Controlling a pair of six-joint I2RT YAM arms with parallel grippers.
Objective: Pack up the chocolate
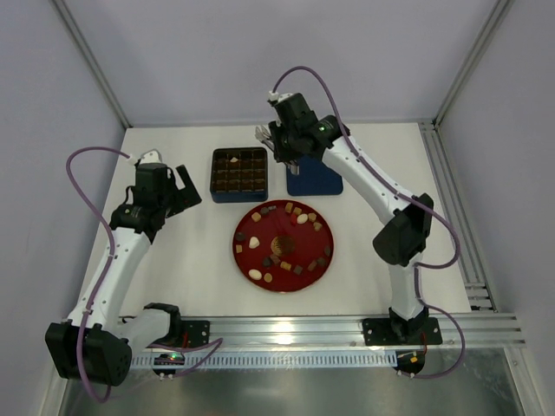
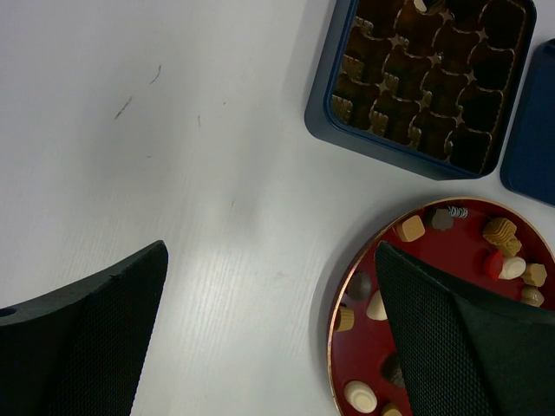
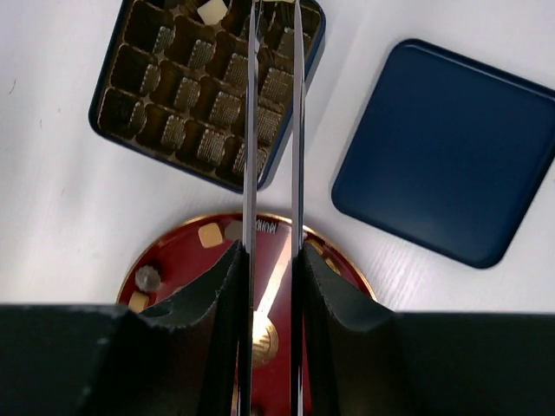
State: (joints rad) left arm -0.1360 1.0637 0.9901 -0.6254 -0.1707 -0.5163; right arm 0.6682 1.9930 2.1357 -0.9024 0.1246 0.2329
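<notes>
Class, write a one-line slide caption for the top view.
Chocolates scattered on a red plate; behind it, a grid tin and a blue lid.

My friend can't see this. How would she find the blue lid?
Start at the red plate mid-table. Just beyond it sit two dark blue squares, side by side. The lid is the right one, flat and plain; the tin beside it has a brown grid inside.
</notes>
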